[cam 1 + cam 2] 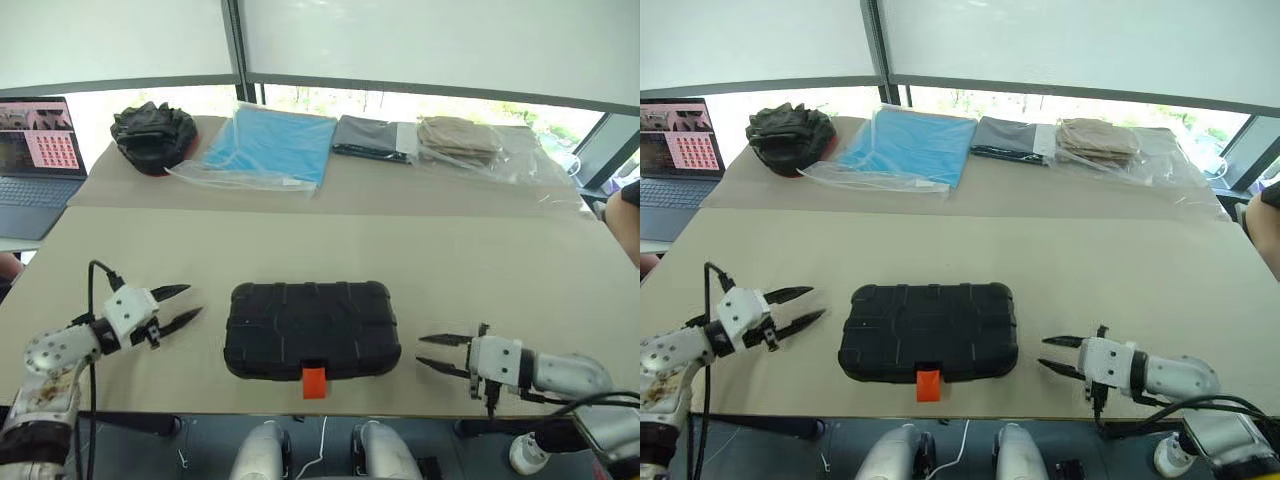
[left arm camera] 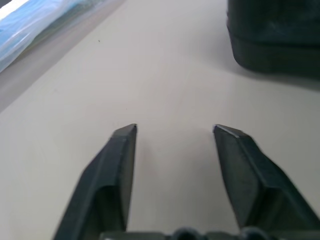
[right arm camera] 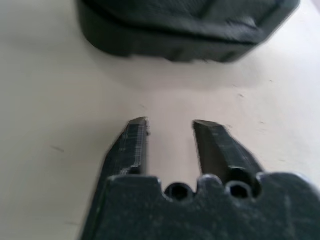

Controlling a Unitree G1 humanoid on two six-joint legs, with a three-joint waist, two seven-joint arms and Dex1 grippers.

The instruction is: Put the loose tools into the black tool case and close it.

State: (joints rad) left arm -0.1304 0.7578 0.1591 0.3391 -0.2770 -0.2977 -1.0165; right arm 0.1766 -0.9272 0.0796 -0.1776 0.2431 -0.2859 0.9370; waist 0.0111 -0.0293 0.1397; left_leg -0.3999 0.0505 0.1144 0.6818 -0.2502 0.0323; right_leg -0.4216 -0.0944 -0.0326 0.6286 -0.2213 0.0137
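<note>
The black tool case [image 1: 311, 329] lies shut and flat near the counter's [image 1: 450, 260] front edge, about midway along it, with its small orange latch [image 1: 314, 382] facing the front edge, which puts the fastening where both arms can reach it. No loose tools lie on the counter around it, so the packing looks done and the lid is already down; what is left, if anything, is likely only to confirm that the latch has caught. The left claw [image 1: 180, 307] hangs just off the case's left end, fingers spread and nothing between them, pointing toward the case. The right claw [image 1: 432, 353] sits low by the case's right end near the front edge, its fingers parted by a narrower gap, also empty and aimed at the case. Flanking it from both ends suits steadying or pressing the lid without sliding the case. Along the counter's far edge, well apart from the work, lie a black fabric bundle [image 1: 153, 136], a blue bagged cloth [image 1: 268, 146], a dark grey folded cloth [image 1: 370, 136] and a beige bagged cloth [image 1: 458, 140]; a laptop [image 1: 36, 160] stands off the far left corner.
</note>
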